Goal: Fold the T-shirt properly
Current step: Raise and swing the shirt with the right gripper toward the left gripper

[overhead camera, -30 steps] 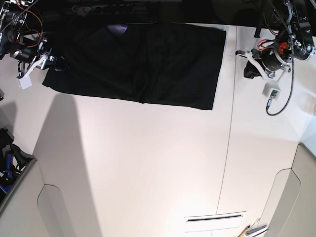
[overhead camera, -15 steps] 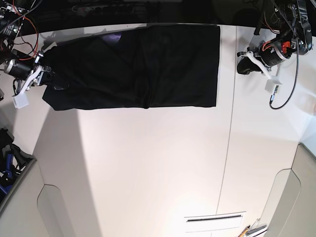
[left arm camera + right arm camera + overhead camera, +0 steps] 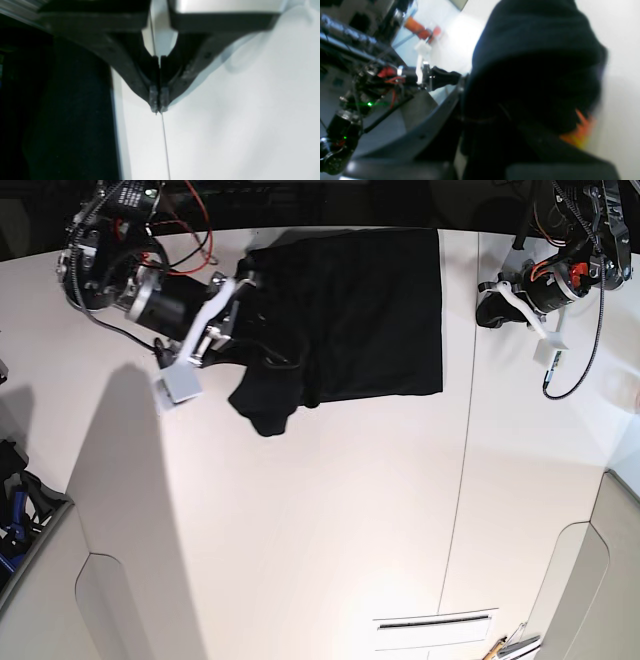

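Broad white laminate counter point(image 3: 330, 520) with a thin seam running front to back, carrying all items. Large black short-sleeved cloth T-shirt point(image 3: 370, 310), lying at the far edge of the counter; the portion towards the base view's right rests flat with a straight side edge, while the opposite portion is gathered and lifted into a drooping bunch point(image 3: 262, 395) that hangs over the flat cloth. A scrap of orange-yellow print point(image 3: 580, 132) shows on the underside of the lifted cloth in the right wrist view. Right end effector point(image 3: 235, 315), over the gathered end; it appears clamped on the T-shirt, though its fingertips are buried in dark cloth and cannot be made out directly. Left end effector point(image 3: 158, 100), fingers pressed together on nothing, poised over bare counter just beside the shirt's straight edge. Handling note, as judgement: the step in hand looks like carrying the gathered end across to lay one half over the other; it is best done with the cloth kept high enough to clear the flat layer, drawn taut so the bunch opens out, and set down with edges matched to the straight side.
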Controlling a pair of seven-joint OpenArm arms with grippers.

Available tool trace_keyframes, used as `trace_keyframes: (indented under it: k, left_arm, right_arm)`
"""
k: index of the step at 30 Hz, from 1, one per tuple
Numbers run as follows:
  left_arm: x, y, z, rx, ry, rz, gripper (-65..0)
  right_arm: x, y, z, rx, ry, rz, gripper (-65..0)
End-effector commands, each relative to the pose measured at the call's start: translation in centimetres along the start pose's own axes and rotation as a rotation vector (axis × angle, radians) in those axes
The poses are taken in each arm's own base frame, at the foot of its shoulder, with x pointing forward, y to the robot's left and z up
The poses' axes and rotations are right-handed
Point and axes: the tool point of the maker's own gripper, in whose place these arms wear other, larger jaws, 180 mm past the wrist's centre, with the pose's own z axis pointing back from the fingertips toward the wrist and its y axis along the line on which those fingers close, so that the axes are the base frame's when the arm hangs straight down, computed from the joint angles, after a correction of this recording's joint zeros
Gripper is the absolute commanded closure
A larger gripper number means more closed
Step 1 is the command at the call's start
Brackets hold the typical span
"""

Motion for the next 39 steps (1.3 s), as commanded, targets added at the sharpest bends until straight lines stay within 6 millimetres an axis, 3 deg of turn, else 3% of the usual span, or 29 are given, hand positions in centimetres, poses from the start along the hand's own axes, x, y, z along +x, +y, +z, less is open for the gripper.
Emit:
trace_keyframes:
  k: [1,5,8,19,23,31,35,39]
  left_arm:
    - [0.2,0.2,0.3,0.005,0.004,-0.014,0.0]
    - [0.2,0.2,0.3,0.005,0.004,-0.014,0.0]
    - [0.2,0.2,0.3,0.005,0.004,-0.014,0.0]
    - [0.2,0.2,0.3,0.005,0.003,-0.014,0.0]
    - [0.2,0.2,0.3,0.005,0.003,-0.014,0.0]
    - [0.5,-0.3,0.3,-0.018,-0.015,-0.031,0.0]
    - [1.0,-1.5,0.4,-0.085,-0.045,-0.041,0.0]
    - [1.1,-1.6,0.4,-0.092,-0.049,-0.038,0.0]
  right_arm:
    - [1.3,1.6,-0.8,0.044,-0.047,0.034,0.0]
    - [0.7,4.3,-3.9,0.069,-0.014,0.142,0.0]
    - [-0.6,4.9,-5.7,0.049,0.042,0.185,0.0]
    - [-5.9,0.2,-11.4,-0.065,0.253,0.048,0.0]
    - [-6.4,0.1,-12.3,-0.049,0.282,0.042,0.0]
    - [-7.1,2.1,-12.3,0.046,0.321,0.022,-0.5]
    - [-7.5,3.8,-12.2,0.137,0.342,0.058,-12.9]
    - [-8.6,5.1,-12.3,0.172,0.388,0.096,-14.1]
